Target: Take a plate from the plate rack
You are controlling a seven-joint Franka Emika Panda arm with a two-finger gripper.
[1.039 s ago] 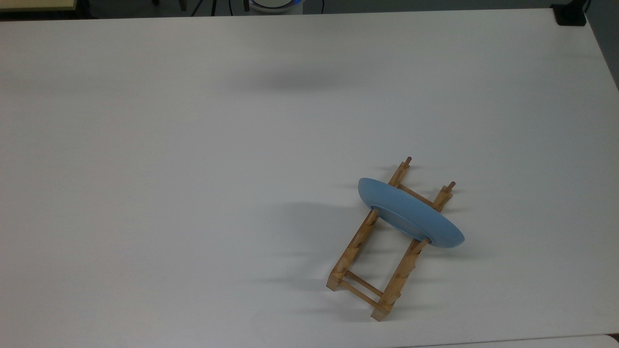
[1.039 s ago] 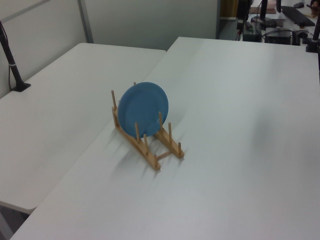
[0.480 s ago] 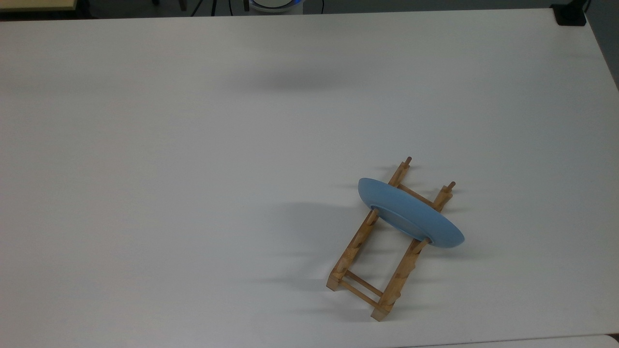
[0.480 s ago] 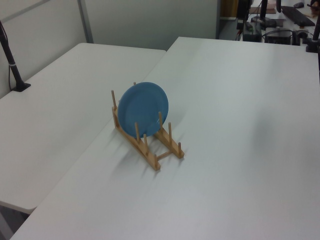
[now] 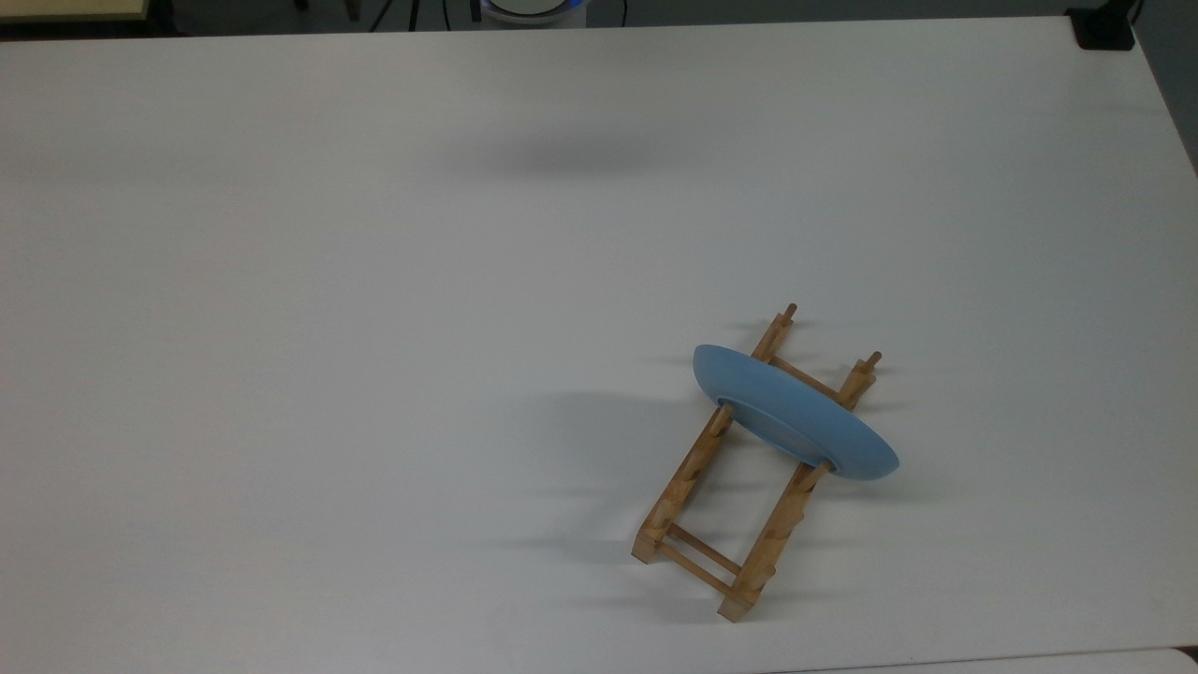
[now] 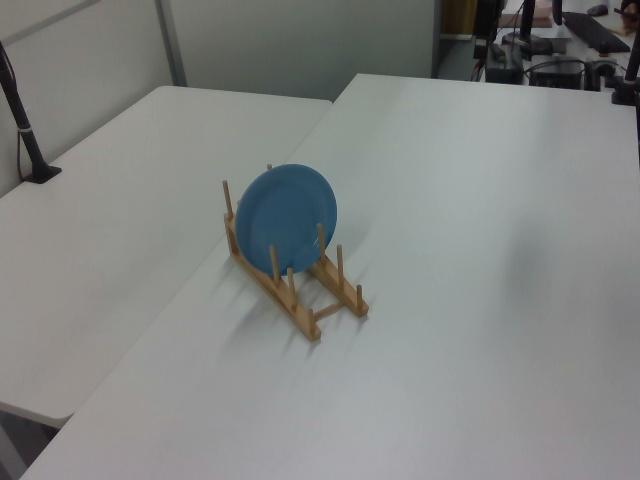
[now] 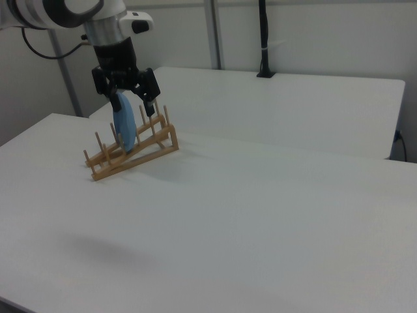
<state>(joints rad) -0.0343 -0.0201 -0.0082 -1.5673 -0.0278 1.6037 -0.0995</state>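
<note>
The light-blue plate (image 5: 796, 417) stands on edge in the wooden plate rack (image 5: 688, 473), near the rack's far end, on the white table (image 5: 374, 328). In the left view the plate (image 6: 288, 215) faces the camera between the pegs of the rack (image 6: 300, 300), with nothing touching it. In the right view my gripper (image 7: 128, 101) hangs open, fingers spread, and lines up with the top edge of the plate (image 7: 125, 127) above the rack (image 7: 137, 156). Whether it touches the plate cannot be told from that view.
A second white table (image 6: 120, 200) adjoins along the left view's left, with a black post (image 6: 25, 130) on it. A soft shadow (image 5: 562, 154) lies on the table near the top view's upper middle. Desk clutter (image 6: 570, 40) sits beyond the far edge.
</note>
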